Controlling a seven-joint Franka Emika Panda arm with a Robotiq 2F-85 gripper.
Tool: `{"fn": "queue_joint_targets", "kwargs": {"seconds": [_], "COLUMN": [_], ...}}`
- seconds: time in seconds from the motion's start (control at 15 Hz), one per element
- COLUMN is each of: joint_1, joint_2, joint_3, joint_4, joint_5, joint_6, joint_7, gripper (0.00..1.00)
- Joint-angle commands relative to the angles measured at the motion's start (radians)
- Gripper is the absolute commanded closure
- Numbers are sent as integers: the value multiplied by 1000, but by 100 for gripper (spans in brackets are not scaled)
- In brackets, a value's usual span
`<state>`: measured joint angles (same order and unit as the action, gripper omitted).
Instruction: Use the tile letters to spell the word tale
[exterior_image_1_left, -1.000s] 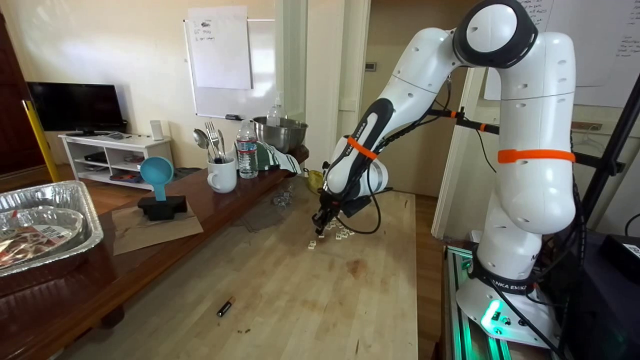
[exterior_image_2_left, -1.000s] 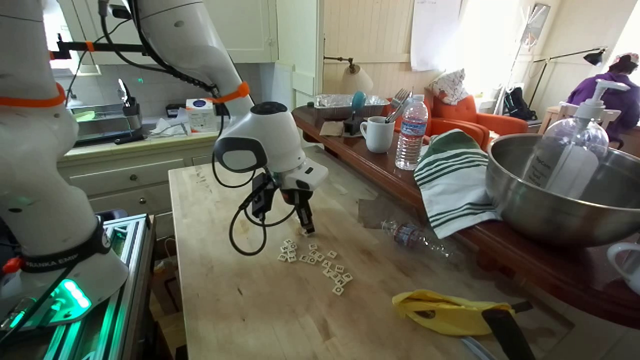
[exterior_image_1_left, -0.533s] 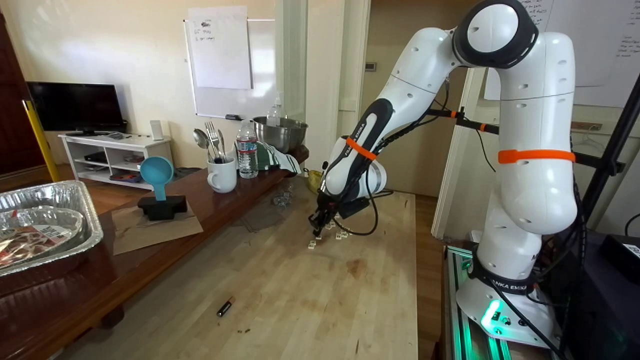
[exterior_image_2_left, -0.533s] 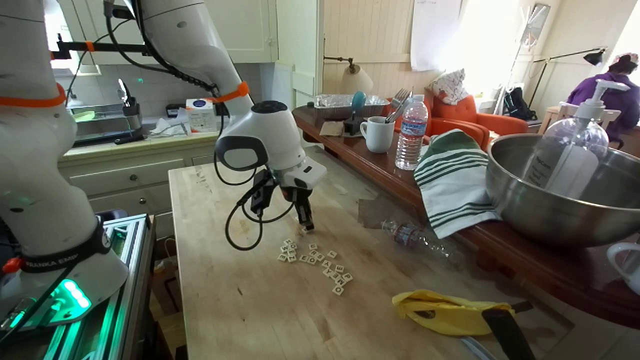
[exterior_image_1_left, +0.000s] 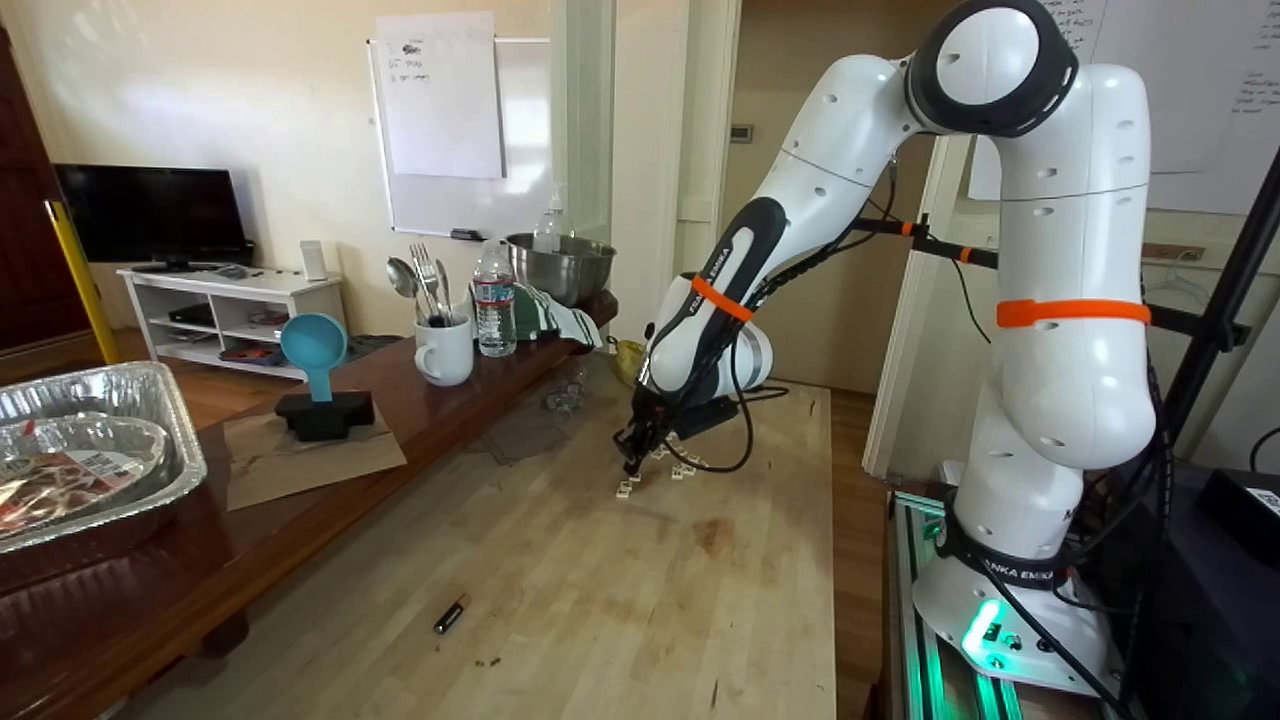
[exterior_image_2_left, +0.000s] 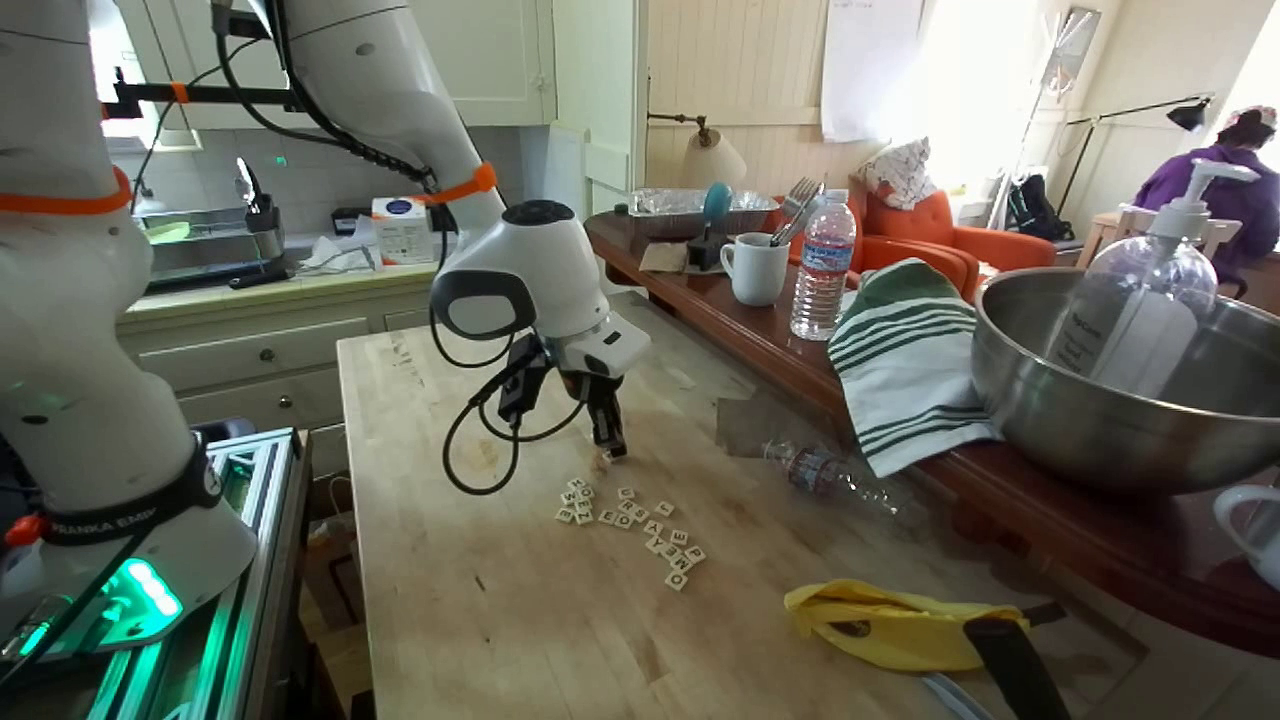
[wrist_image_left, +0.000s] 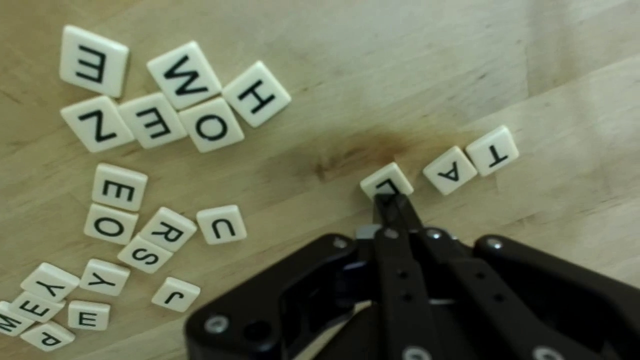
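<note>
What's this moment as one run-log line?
gripper: shut, at L tile, contact unclear | T tile, A tile: adjacent | L tile: apart from A tile | E tiles: none placed yet

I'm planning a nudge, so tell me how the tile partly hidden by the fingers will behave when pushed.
That tile will likely slide rather than tip, lying low and flat. It probably won't bend, given its crisp edges. Pushed off-center, it may swivel, as a gap separates it from the A tile.

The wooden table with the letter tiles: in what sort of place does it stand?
Probably a home, with cooking and sitting areas close together: the drawers, the orange armchairs and the television suggest it.
</note>
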<state>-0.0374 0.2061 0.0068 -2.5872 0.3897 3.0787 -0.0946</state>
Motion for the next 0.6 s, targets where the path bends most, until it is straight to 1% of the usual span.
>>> {"fn": "queue_joint_targets", "kwargs": {"seconds": [0.0,0.53], "joint_1": [14,33], "joint_2": [22,33], "joint_3": [2,0], "joint_4": [16,22], "joint_5": [9,-5], "joint_6": [-12,3], "joint_7": [34,51], "gripper": [100,100]}}
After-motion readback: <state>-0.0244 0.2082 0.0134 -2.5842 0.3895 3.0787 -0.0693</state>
